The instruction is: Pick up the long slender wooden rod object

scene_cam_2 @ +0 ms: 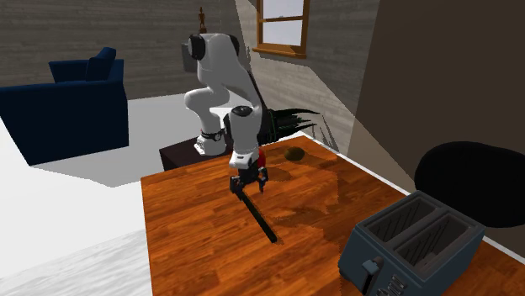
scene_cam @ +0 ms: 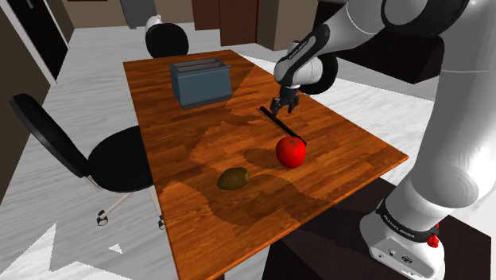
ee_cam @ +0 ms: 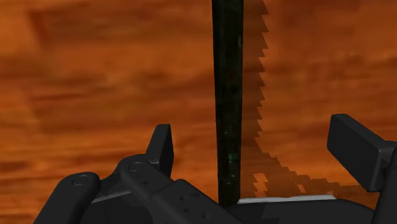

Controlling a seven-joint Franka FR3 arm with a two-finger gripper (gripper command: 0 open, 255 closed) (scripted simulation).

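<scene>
Much bare table (scene_cam: 187,155) around dark rod (scene_cam: 284,127)

Shoulder behind, second opposite, wrist close, table (scene_cam: 199,151) shared

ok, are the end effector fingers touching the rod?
Apart. Wrist view: the end effector is open, and the rod lies between its fingers with table showing on both sides of it.
</scene>
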